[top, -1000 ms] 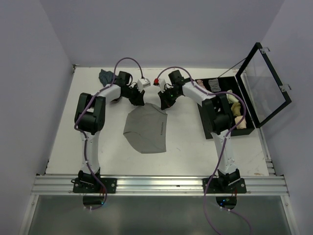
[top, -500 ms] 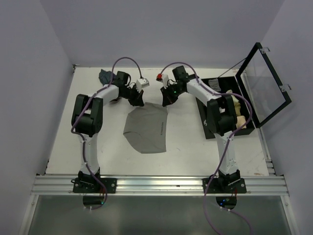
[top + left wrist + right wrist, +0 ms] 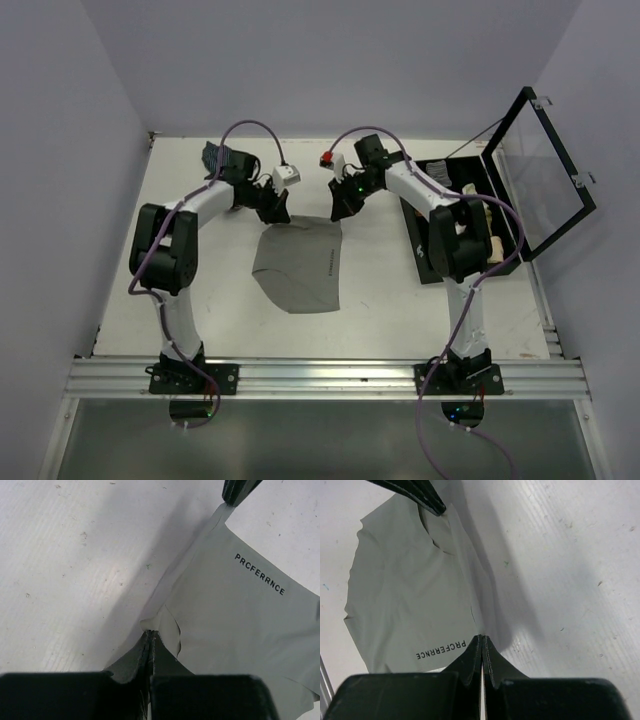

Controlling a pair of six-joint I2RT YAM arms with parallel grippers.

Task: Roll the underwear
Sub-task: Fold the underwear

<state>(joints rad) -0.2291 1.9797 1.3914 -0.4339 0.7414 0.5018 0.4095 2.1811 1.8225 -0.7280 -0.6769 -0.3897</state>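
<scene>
The top external camera is fixed above and behind the arm bases (image 3: 195,378) and looks down on the whole desk (image 3: 390,300) from afar. The left wrist camera sits just behind the left tool (image 3: 151,636), the right wrist camera just behind the right tool (image 3: 481,639); both face the desk surface at close range. Both wrist views share the grey underwear (image 3: 240,610) with its printed lettering, and each shows the opposite tool's tip at its upper edge

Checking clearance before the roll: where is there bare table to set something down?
Free: the table strip between the underwear and the near rail, and the patch left of the left arm. Crowded: the far side, where the left fingers and right fingers pinch the underwear's corners near a dark cloth, and the right, filled by the black case.
</scene>
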